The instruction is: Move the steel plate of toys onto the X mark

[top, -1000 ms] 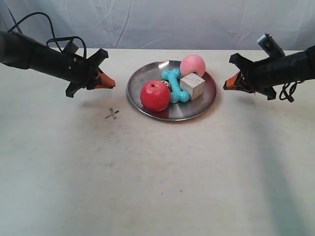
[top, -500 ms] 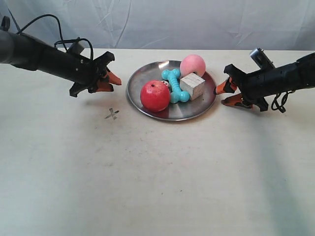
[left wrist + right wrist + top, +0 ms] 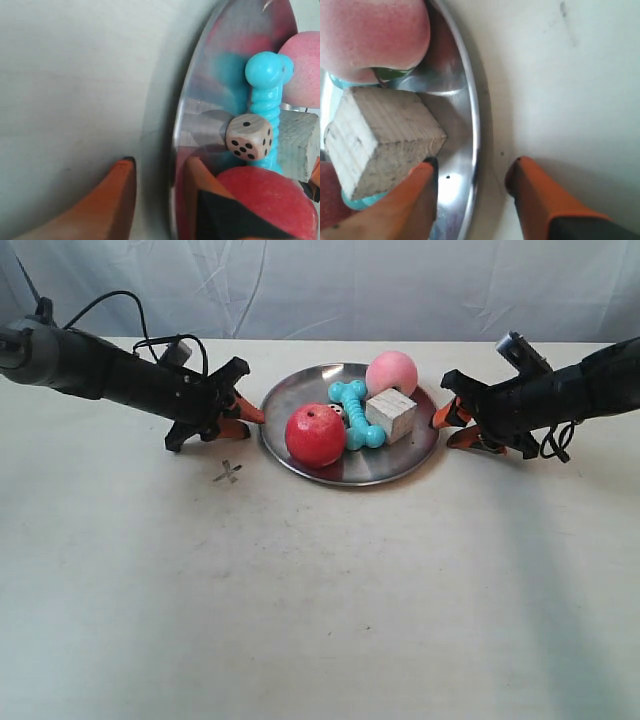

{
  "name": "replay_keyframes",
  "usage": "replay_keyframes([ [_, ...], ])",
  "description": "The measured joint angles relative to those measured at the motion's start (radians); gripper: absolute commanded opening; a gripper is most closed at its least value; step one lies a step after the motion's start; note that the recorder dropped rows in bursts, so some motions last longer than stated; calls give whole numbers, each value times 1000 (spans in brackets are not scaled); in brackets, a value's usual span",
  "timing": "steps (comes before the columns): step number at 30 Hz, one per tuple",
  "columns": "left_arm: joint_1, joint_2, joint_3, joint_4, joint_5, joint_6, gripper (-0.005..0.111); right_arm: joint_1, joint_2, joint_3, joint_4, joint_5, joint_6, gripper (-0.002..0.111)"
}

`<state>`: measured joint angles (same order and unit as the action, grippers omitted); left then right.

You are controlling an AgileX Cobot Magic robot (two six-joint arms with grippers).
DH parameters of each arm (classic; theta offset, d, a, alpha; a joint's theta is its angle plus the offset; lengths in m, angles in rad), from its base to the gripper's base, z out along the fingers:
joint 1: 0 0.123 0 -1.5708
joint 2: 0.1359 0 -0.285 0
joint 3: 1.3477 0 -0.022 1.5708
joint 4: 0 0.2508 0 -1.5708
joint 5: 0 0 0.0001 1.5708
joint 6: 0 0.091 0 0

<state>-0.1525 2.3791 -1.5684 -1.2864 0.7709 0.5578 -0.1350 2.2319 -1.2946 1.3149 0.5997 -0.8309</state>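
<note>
The steel plate sits on the table holding a red ball, a pink ball, a turquoise bone, a wooden cube and a die. My left gripper is open at the plate's left rim. In the left wrist view the rim runs between the left gripper's fingers, near the die. My right gripper is open at the opposite rim. In the right wrist view the right gripper straddles the rim beside the cube. The X mark lies left of the plate.
A creased white cloth hangs behind the table's back edge. Black cables loop over the left arm, and another cable hangs by the right arm. The table in front of the plate is pale bare surface.
Both arms have moved inward toward the plate. Their jaws have spread and now straddle the rim on either side. The plate and toys have not moved.
</note>
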Motion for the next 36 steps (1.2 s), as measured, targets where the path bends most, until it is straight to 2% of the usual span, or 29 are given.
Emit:
replay_keyframes([
  [6, -31, 26, -51, 0, 0, 0, 33, 9, 0, 0, 0, -10, 0, 45],
  [11, -45, 33, -64, 6, -11, 0, 33, 11, 19, -6, 14, -17, -2, 32],
  [16, -49, 33, -66, 28, -18, 0, 33, 11, 53, -18, 70, 24, -2, 31],
  [19, -49, 33, -66, 29, -21, 0, 27, 9, 65, -22, 92, 37, -2, 29],
  [21, -49, 33, -66, 29, -21, 0, 18, 21, 72, -24, 105, 42, -2, 18],
  [23, -49, 33, -66, 32, -27, 0, 9, 28, 72, -24, 103, 33, -2, 1],
  [24, -49, 33, -66, 34, -29, 0, 4, 32, 74, -24, 100, 29, -2, 0],
  [25, -49, 33, -67, 40, -31, 0, 0, 37, 74, -26, 88, 22, -2, 0],
  [36, -39, 33, -73, 67, -3, -2, 0, 47, 77, -57, 25, 52, 29, 0],
])
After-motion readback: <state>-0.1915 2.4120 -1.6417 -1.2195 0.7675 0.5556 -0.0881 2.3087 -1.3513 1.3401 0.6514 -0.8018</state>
